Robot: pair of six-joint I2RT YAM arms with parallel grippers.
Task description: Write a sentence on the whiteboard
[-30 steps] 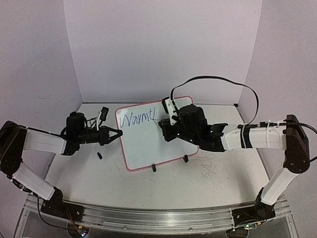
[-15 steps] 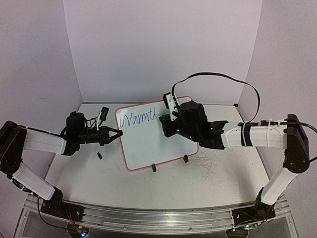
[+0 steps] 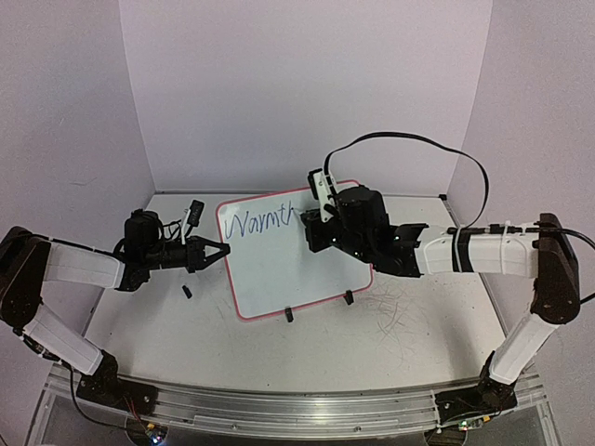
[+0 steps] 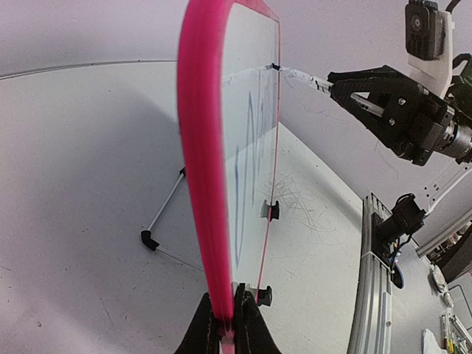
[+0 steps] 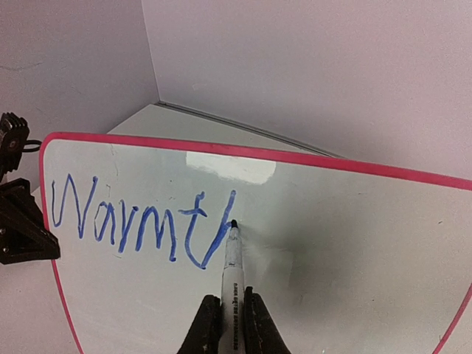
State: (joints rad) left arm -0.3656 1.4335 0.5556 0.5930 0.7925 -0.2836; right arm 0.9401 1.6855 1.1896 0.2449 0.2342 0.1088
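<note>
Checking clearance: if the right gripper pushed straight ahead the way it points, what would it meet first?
The whiteboard; the marker in the right gripper seems to touch it beside the blue writing.

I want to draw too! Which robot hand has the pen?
The right gripper: it pinches the pen, tip on the board. The left gripper only clamps the board's pink edge.

Twin white-and-black arms on a silver rail
The left arm (image 3: 84, 263) and right arm (image 3: 483, 253) share white link shells and black joint housings, their black bases bolted to a ribbed aluminium rail (image 3: 297, 409); a black cable (image 3: 409, 141) loops above the right arm, thin white ties wrap its forearm, a black camera box (image 4: 425, 28) sits on a white bracket, and the left gripper (image 3: 226, 248) has tapered black fingers (image 4: 203, 332)
</note>
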